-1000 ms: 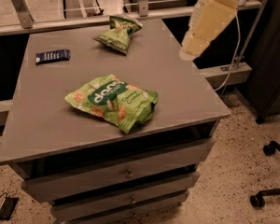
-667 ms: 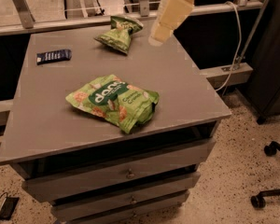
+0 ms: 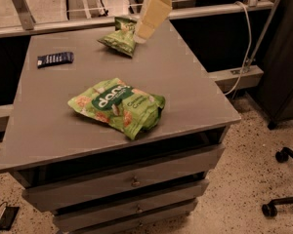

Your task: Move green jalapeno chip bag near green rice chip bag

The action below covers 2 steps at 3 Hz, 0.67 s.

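Observation:
The green rice chip bag (image 3: 118, 106), light green with a dark band and white lettering, lies near the middle front of the grey table (image 3: 185, 82). The green jalapeno chip bag (image 3: 118, 39), smaller and olive green, lies at the table's far edge. My gripper (image 3: 141, 35) hangs from the white arm that comes in from the top of the view. It sits just right of the jalapeno bag, at or over its right edge.
A small dark blue packet (image 3: 55, 59) lies at the table's far left. The table has drawers below. A rail and cable run behind it. Chair wheels (image 3: 278, 184) stand on the speckled floor at the right.
The arm has swung left from beyond the table's right edge and come down beside the jalapeno bag. Neither bag has moved.

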Available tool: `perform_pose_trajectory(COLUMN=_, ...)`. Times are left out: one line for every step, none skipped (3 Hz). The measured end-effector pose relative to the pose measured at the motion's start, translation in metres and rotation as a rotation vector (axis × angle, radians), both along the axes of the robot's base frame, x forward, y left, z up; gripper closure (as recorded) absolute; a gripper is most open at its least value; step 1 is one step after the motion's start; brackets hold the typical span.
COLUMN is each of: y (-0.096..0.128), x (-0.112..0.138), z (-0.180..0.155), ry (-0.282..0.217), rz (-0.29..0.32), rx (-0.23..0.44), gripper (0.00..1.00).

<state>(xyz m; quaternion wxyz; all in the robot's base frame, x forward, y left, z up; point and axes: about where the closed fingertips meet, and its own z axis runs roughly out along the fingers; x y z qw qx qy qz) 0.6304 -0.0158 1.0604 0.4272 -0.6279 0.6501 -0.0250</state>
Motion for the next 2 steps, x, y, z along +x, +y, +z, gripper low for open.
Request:
perform_pose_trajectory(y=0.007, x=0.021, z=-0.015, ry=0.011, rz=0.029, rx=0.022, gripper=0.0)
perform_pose_trajectory(y=0.019, x=0.053, z=-0.035, ry=0.009, rz=0.051, rx=0.069, gripper=0.0)
